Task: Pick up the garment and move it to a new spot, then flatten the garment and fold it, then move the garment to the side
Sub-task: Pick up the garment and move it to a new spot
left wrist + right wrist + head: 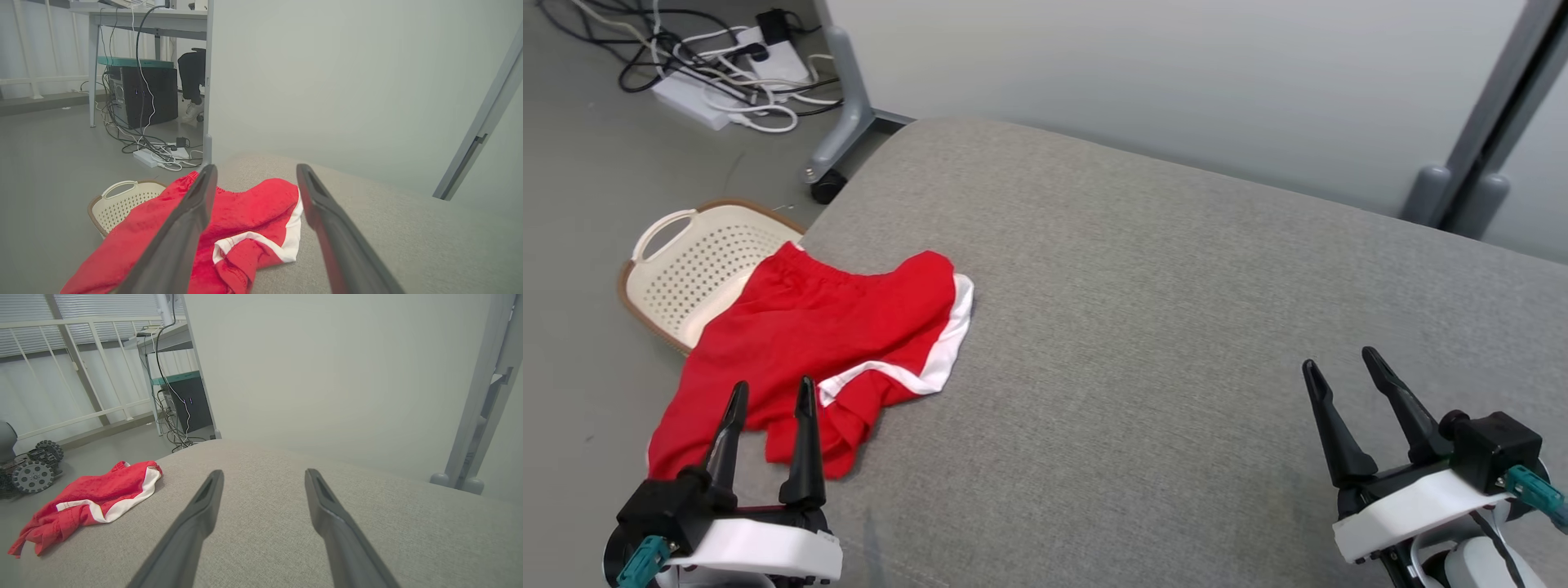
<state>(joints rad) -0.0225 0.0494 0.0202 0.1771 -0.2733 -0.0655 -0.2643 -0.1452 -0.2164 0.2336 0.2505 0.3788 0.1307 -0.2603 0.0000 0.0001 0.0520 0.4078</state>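
Sprawling grey surface (1176,327), red garment (833,343), pale wall (1176,82)

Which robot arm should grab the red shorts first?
The left one, most likely. The left gripper is open and sits right by the red shorts, which hang off the left edge of the grey cushion. The right gripper is open too, but far away across it.

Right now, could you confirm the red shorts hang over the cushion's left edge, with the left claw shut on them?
Not quite: the left claw is open, gripping nothing, as the head view shows; the red shorts hang over the cushion's left edge.
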